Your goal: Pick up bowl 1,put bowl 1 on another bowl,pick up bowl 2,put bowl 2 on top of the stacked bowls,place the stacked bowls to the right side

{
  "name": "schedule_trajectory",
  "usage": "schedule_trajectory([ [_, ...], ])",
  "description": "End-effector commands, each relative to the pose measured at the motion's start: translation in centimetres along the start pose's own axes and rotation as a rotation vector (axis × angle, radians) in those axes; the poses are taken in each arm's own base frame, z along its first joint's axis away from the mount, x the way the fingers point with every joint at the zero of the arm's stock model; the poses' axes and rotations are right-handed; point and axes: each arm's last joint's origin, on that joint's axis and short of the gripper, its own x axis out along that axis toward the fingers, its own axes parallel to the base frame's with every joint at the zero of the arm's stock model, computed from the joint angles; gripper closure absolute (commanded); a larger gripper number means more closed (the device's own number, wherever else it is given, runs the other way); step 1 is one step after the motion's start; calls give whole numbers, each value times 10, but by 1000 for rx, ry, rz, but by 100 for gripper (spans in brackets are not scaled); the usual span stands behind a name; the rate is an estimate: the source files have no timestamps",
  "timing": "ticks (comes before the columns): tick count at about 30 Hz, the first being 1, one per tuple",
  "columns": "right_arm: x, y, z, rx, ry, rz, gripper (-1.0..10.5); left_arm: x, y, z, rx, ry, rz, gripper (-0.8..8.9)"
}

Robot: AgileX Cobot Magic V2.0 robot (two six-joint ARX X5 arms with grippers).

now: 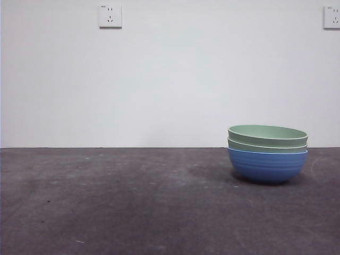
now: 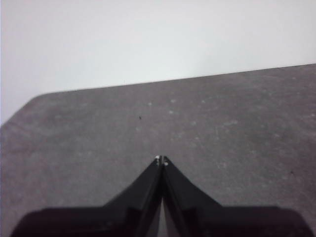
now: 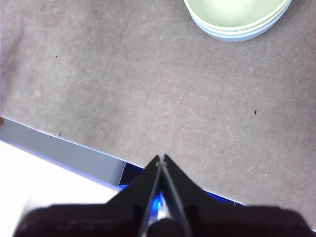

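Three ribbed round bowls, the stacked bowls, sat nested at the table's right side, blue beneath pale green. Left gripper and right gripper were closed, empty, well apart; seemingly no step remained.

Front camera sat low at tabletop height, facing level across the grey table to the white wall, the stacked bowls near at right. Left wrist camera looked along bare table toward the wall. Right wrist camera looked steeply down near the table edge, sharing only the stacked bowls with the front view.
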Motion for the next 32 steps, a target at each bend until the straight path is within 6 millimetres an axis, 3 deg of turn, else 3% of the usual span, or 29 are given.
schedule_trajectory([
  [1,2,0,0,-9,4,-2,944,1,0,-11,-63,23,4,817],
  [8,2,0,0,-9,4,-2,944,1,-1,-20,-86,114,-4,817],
  [11,2,0,0,-9,3,-2,944,1,-1,-19,-150,109,-1,817],
  [32,2,0,0,-9,4,-2,944,1,-1,-19,-148,109,5,817],
])
